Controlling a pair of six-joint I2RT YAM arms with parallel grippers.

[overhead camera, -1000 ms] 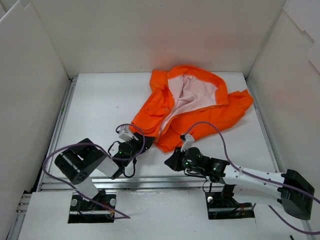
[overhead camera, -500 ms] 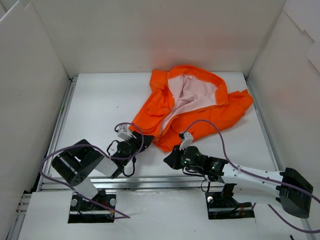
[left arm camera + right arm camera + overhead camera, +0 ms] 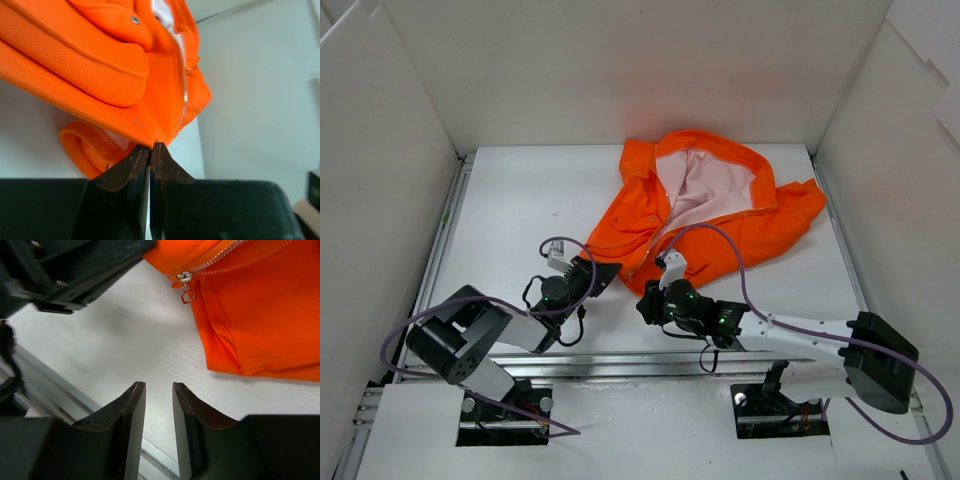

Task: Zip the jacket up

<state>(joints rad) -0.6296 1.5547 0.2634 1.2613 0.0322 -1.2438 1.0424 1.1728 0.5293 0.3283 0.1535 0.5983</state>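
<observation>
Pinching the jacket (image 3: 100, 65) hem, the left end effector (image 3: 150, 146) is clenched; the right end effector (image 3: 159, 386), released, faces the zipper pull (image 3: 187, 294); zipping seems unstarted.

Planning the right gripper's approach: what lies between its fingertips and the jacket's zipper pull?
Only bare white table, shown in the right wrist view; the right gripper stands short of the zipper pull on the jacket.

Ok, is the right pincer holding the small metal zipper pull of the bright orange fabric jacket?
No, the right pincer stands open and empty, with the small metal zipper pull lying ahead of it.
</observation>
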